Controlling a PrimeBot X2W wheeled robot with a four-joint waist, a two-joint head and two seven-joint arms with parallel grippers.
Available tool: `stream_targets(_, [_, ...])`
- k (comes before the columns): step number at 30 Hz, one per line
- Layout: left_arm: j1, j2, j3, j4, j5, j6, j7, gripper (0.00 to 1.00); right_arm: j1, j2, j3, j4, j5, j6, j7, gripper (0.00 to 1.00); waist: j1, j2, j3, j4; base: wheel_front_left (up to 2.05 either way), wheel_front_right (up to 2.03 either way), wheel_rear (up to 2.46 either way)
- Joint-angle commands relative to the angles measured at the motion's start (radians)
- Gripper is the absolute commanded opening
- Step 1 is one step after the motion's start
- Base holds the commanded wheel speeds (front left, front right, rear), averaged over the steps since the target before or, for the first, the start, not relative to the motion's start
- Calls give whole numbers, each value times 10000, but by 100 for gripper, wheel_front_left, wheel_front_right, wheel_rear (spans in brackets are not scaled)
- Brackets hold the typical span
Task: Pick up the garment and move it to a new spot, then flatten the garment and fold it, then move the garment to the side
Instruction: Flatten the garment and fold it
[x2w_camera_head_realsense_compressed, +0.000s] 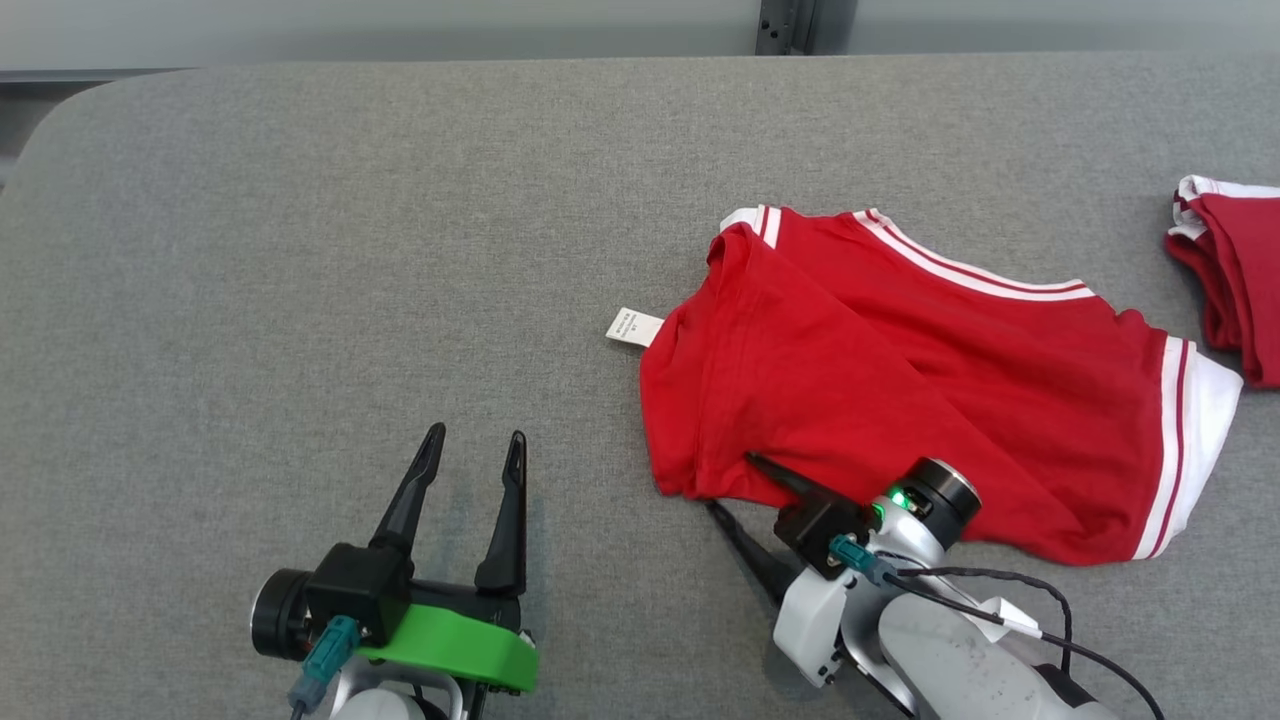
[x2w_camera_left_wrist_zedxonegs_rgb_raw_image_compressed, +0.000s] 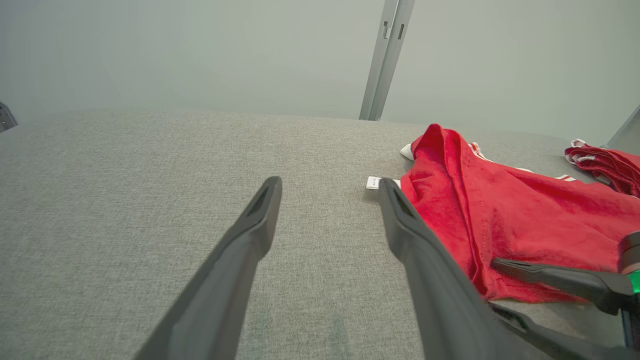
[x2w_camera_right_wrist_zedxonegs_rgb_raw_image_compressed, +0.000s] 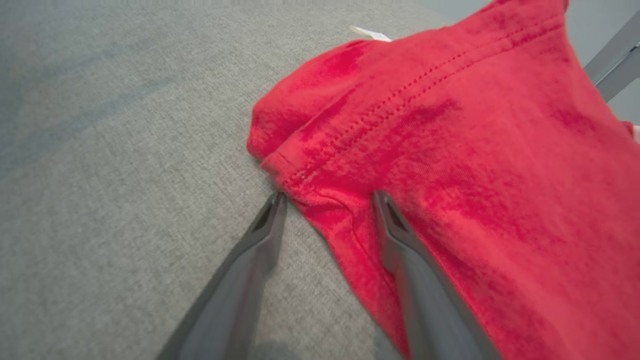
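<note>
A red garment (x2w_camera_head_realsense_compressed: 900, 380) with white striped trim lies rumpled on the grey table (x2w_camera_head_realsense_compressed: 300, 250), right of centre, with a white label (x2w_camera_head_realsense_compressed: 634, 327) sticking out at its left edge. My right gripper (x2w_camera_head_realsense_compressed: 731, 482) is open at the garment's near left corner. In the right wrist view one finger rests on the red cloth (x2w_camera_right_wrist_zedxonegs_rgb_raw_image_compressed: 450, 125) and the other on the table, so the right gripper (x2w_camera_right_wrist_zedxonegs_rgb_raw_image_compressed: 330, 195) straddles the hem. My left gripper (x2w_camera_head_realsense_compressed: 477, 435) stands open over bare table left of the garment (x2w_camera_left_wrist_zedxonegs_rgb_raw_image_compressed: 500, 215), holding nothing. The left wrist view has the left gripper (x2w_camera_left_wrist_zedxonegs_rgb_raw_image_compressed: 330, 184) beside the label.
A second red and white cloth (x2w_camera_head_realsense_compressed: 1235, 290) lies folded at the table's right edge, apart from the garment. The table's far edge meets a pale wall with a metal post (x2w_camera_head_realsense_compressed: 785, 25). Bare grey surface spreads across the left half.
</note>
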Motion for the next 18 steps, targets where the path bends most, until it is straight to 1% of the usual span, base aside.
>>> stream_targets(1, [-100, 2, 28, -34, -50, 69, 1, 100, 58, -42, -98, -52, 70, -15, -20, 0, 0, 0, -17, -18, 0, 0, 0])
stream_targets(7, [19, 2, 67, -33, -43, 80, 1, 100, 626, -23, -331, -1034, 564, -15, -24, 0, 0, 0, -142, -190, 0, 0, 0])
stream_targets(12, [122, 3, 62, -2, -30, 49, 1, 100, 1068, -175, -152, -2157, 1014, -15, -26, 0, 0, 0, -284, -318, 0, 0, 0])
stream_targets(15, [143, 4, 68, -4, 1, 31, 0, 100, 1200, -227, 600, -2766, 1330, -13, -26, 0, 0, 0, -397, -315, 0, 0, 0])
stream_targets(18, [157, 4, 143, -41, 35, 36, 0, 100, 1137, -439, 1887, -3067, 1993, -15, 150, 0, 0, 0, -506, -231, 0, 0, 0])
